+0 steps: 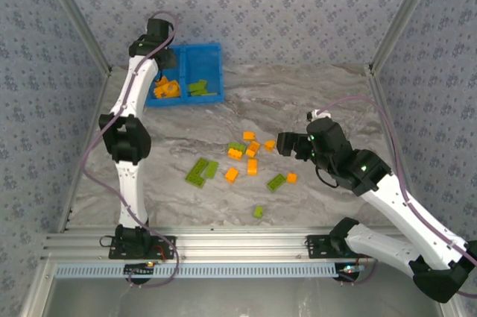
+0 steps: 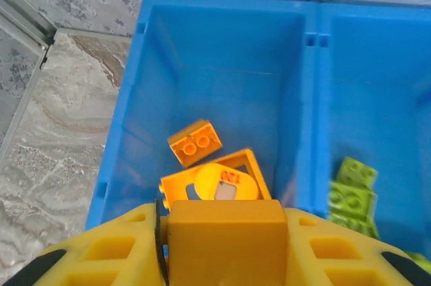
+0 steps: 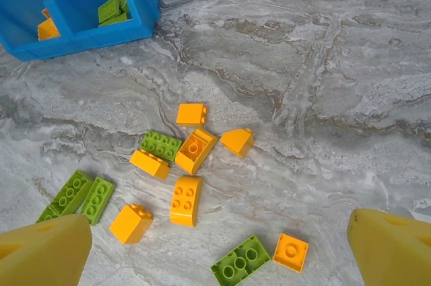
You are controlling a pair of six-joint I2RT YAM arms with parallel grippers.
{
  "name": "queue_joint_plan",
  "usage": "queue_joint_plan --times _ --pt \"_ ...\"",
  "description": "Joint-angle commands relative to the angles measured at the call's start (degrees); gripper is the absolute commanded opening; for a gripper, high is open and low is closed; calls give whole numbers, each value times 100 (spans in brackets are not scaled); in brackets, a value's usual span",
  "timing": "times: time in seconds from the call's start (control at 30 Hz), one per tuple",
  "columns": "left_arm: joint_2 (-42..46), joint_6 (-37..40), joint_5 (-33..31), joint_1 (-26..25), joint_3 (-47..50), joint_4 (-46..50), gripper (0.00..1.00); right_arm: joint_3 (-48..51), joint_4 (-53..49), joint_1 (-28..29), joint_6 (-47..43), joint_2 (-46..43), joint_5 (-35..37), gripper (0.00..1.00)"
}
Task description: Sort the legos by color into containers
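My left gripper (image 2: 225, 245) hangs over the left compartment of the blue bin (image 2: 310, 97), shut on an orange brick (image 2: 225, 229). Below it lie an orange square frame piece (image 2: 215, 180) and a small orange brick (image 2: 195, 143). Lime green bricks (image 2: 351, 192) sit in the right compartment. Loose orange and green legos (image 1: 246, 151) are scattered mid-table. My right gripper (image 3: 219, 259) hovers open above them, with a green plate (image 3: 242, 264) and a small orange square (image 3: 291, 252) between its fingers (image 3: 47, 252) far below. In the top view the right gripper (image 1: 287, 143) is just right of the pile.
The bin (image 1: 212, 60) stands at the back left against the patterned wall. Green plates (image 1: 200, 171) lie left of the pile and a small green brick (image 1: 258, 212) lies nearer the front. Metal frame posts (image 1: 391, 26) flank the table; bare marble lies right of the pile.
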State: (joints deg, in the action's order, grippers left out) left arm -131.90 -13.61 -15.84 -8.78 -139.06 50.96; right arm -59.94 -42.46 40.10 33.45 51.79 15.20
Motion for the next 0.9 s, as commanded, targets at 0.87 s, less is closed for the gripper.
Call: queue_joint_plan --times 0.87 --pt "4150 -4 1804 -107 3688 -1126 64 561 -839 2030 373 1288 -1208 100"
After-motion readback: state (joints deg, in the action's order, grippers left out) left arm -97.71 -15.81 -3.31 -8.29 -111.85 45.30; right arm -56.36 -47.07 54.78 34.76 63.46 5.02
